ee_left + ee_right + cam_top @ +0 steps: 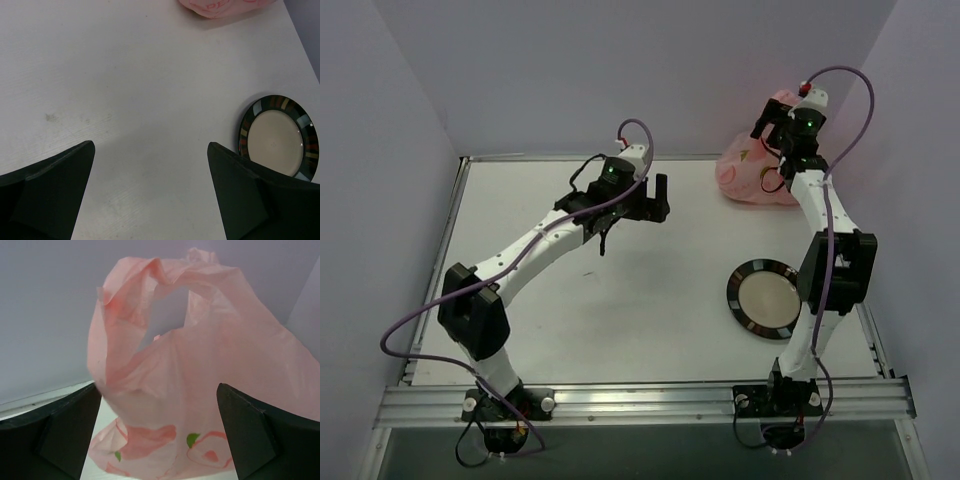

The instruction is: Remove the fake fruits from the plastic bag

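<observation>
Shows plastic bag (pixel 757 172) heaped at far right corner of table (pixel 620 300), handles standing up against back wall. Puts right gripper (pixel 159 387) raised just in front of bag, jaws spread wide, nothing pinched. Finds left gripper (pixel 150 143) over middle of table, left of bag, jaws wide, holding nothing. Places dark-rimmed plate (pixel 733 295) at near right, well apart from bag. Cannot tell what bag holds.

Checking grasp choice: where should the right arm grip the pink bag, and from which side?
Probably the handle loop of the plastic bag: it stands upright above the slack body. Approach from the near side, where the right gripper faces it, fingers apart.
</observation>
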Controlling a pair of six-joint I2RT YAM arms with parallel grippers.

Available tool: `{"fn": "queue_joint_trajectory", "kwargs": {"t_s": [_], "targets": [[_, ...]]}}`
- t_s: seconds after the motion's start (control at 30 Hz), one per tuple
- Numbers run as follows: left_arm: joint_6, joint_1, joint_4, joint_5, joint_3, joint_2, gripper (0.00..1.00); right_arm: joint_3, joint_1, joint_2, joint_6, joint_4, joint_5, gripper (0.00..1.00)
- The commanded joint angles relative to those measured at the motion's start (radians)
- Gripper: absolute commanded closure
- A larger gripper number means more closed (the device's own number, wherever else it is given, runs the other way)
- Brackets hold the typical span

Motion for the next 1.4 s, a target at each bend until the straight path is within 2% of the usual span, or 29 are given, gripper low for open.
{"fn": "queue_joint_trajectory", "kwargs": {"t_s": [0.0,0.03,0.07,0.13,0.17,0.33,0.4,0.5,0.53,0.73,0.77,0.83,1.03,1.1,1.23,1.3,1.37], "targets": [[0.040,0.012,0.001,-0.030,0.102,0.044,0.06,0.124,0.003,0.111,-0.053,-0.060,0.030,0.10],[0.047,0.015,0.002,-0.038,0.116,0.057,0.06,0.142,0.002,0.126,-0.062,-0.060,0.059,0.37],[0.050,0.017,0.002,-0.041,0.152,0.088,0.06,0.162,0.002,0.136,-0.065,-0.066,0.064,0.59],[0.056,0.026,-0.001,-0.046,0.194,0.123,0.06,0.124,0.002,0.113,-0.056,-0.047,0.090,0.97],[0.064,0.027,0.005,-0.050,0.215,0.158,0.06,0.090,0.000,0.093,-0.051,-0.003,0.099,1.00],[0.131,0.030,0.019,-0.060,0.415,0.303,0.06,-0.227,-0.027,-0.067,0.041,0.095,0.044,1.00],[0.142,0.030,0.054,-0.038,0.500,0.385,0.06,-0.392,-0.032,-0.133,0.099,0.173,-0.030,1.00],[0.142,0.029,0.111,0.034,0.608,0.517,0.06,-0.538,-0.038,-0.215,0.173,0.262,-0.080,1.00],[0.135,0.027,0.117,0.058,0.704,0.557,0.06,-0.621,-0.040,-0.237,0.188,0.285,-0.081,1.00],[0.147,-0.017,0.174,0.219,1.014,0.839,0.06,-0.848,-0.055,-0.410,0.280,0.339,-0.140,1.00],[0.155,-0.031,0.172,0.224,1.107,0.902,0.06,-0.882,-0.055,-0.448,0.285,0.332,-0.146,1.00],[0.179,-0.042,0.197,0.220,1.177,0.948,0.06,-0.907,-0.056,-0.485,0.292,0.306,-0.154,1.00],[0.211,-0.062,0.367,0.227,1.216,1.019,0.06,-0.979,-0.058,-0.628,0.296,0.209,-0.182,1.00],[0.227,-0.071,0.378,0.189,1.254,1.064,0.06,-1.003,-0.056,-0.674,0.311,0.189,-0.209,1.00],[0.159,-0.086,0.457,0.204,1.266,1.117,0.06,-1.037,-0.047,-0.731,0.317,0.125,-0.240,1.00],[0.173,-0.100,0.464,0.191,1.269,1.139,0.05,-1.048,-0.046,-0.759,0.317,0.089,-0.258,1.00],[0.185,-0.115,0.470,0.180,1.269,1.154,0.21,-1.054,-0.044,-0.798,0.316,0.069,-0.265,1.00]]}}
